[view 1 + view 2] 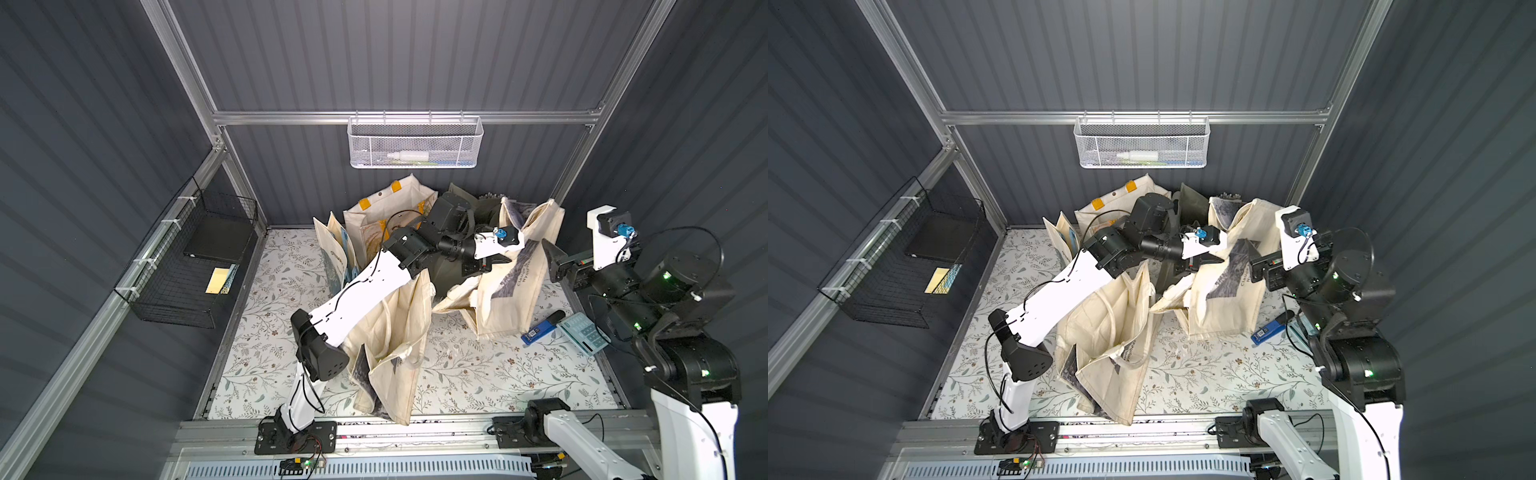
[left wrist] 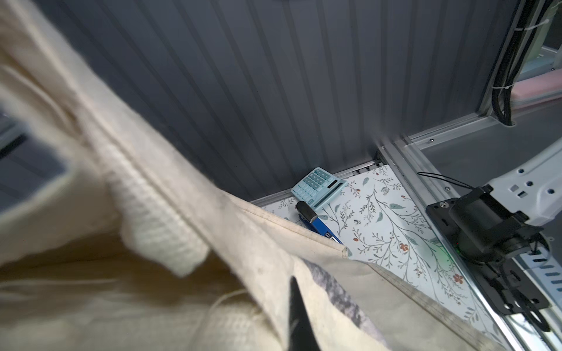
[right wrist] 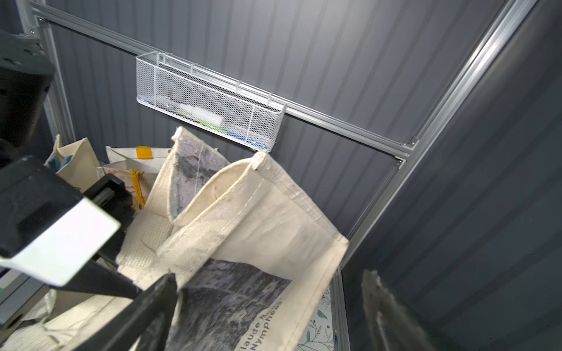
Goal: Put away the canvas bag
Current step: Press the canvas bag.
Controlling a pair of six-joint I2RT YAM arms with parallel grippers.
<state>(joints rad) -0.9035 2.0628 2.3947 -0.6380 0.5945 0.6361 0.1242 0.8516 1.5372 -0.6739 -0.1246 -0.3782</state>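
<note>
Canvas bag (image 1: 511, 291): we see it standing on the right half of the bench (image 1: 490, 374), mouth up, with its grey print and lettering facing the near side.
Left tool (image 1: 490, 262): clenched at the bag's left rim. Cloth crowds its finger (image 2: 295, 310) in the left wrist view, but we cannot tell whether any is pinched.
Right tool (image 3: 267, 291): released, jaws spread wide, with the bag's right wall showing between them. We cannot tell whether it touches the cloth.
Other bags: one cream bag (image 1: 395, 340) lies near the middle under the left arm, and more bags (image 1: 386, 212) stand at the far wall.
Calculator (image 1: 582, 332): pale blue, flat at the right edge, just beside a blue device (image 1: 540, 329) that sits near the canvas bag's near-right corner.
White mesh basket (image 1: 415, 143): we see it hung on the far wall rail, above the bags.
Black wire basket (image 1: 187, 266): on the left wall, well apart from the bags.
</note>
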